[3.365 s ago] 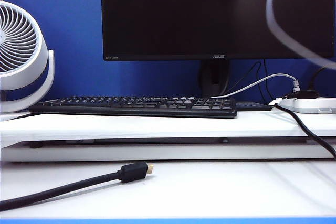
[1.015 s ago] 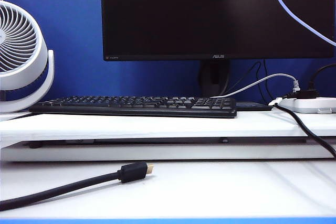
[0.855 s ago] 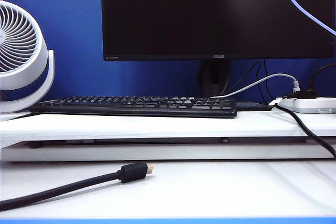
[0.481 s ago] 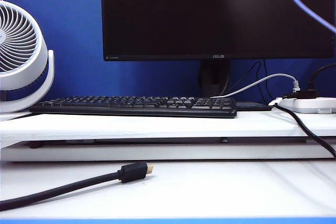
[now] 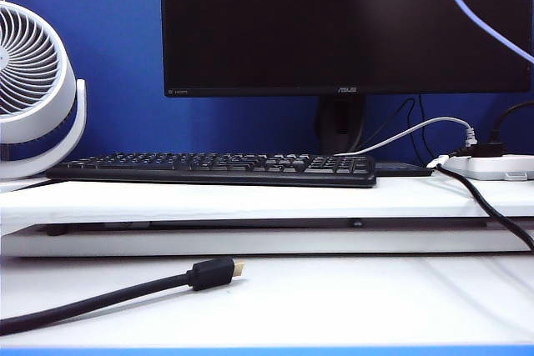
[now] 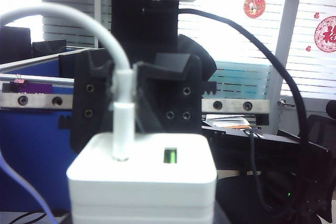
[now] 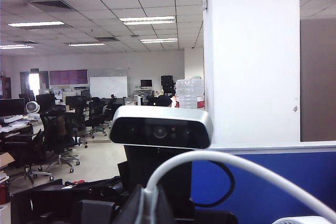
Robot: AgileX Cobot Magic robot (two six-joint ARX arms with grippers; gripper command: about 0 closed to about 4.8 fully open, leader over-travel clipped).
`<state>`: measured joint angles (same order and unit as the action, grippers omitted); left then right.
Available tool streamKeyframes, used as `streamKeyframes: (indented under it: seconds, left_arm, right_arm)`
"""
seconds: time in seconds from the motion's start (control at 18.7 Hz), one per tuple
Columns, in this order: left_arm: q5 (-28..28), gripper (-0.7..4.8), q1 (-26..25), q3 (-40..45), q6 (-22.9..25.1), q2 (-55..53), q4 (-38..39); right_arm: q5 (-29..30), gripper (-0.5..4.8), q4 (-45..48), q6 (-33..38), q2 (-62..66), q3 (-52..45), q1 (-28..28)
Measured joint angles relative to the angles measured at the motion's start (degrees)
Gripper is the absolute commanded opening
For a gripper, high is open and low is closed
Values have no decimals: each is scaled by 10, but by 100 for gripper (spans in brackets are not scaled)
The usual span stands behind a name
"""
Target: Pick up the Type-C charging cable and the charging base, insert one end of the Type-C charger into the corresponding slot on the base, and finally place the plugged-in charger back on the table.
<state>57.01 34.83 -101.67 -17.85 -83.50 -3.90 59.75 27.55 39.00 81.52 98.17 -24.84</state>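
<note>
In the left wrist view the white charging base (image 6: 142,182) fills the foreground, held up off the table by my left gripper, whose fingers are hidden under it. The white plug (image 6: 122,124) of the Type-C charging cable (image 6: 79,17) stands in the base's face beside a green port (image 6: 169,156). My right gripper (image 6: 125,85) faces the base and is shut on that plug. The right wrist view shows the same grip (image 7: 149,208), with the cable (image 7: 236,166) arching away. In the exterior view neither gripper shows, only an arc of the cable (image 5: 484,22) at the top right.
On the table (image 5: 334,298) lies a thick black cable with a gold-tipped plug (image 5: 213,273). The raised shelf (image 5: 250,199) carries a black keyboard (image 5: 217,167), a monitor (image 5: 342,22), a white fan (image 5: 33,89) at the left and a white power strip (image 5: 492,166) at the right.
The arc of white cable at the top right of the exterior view has swung and risen, from a wide blurred loop to a thin line. Nothing on the desk has moved.
</note>
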Motion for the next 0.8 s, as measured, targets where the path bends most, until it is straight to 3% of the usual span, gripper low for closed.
streamKeyframes:
  seconds: [0.43, 0.8]
  left_arm:
    - [11, -5, -14, 1, 0, -3, 11]
    - [14, -5, -16, 4, 0, -4, 16]
  right_arm:
    - [3, -9, -107, -66, -22, 1, 19]
    - [3, -9, -140, -91, -23, 3, 20]
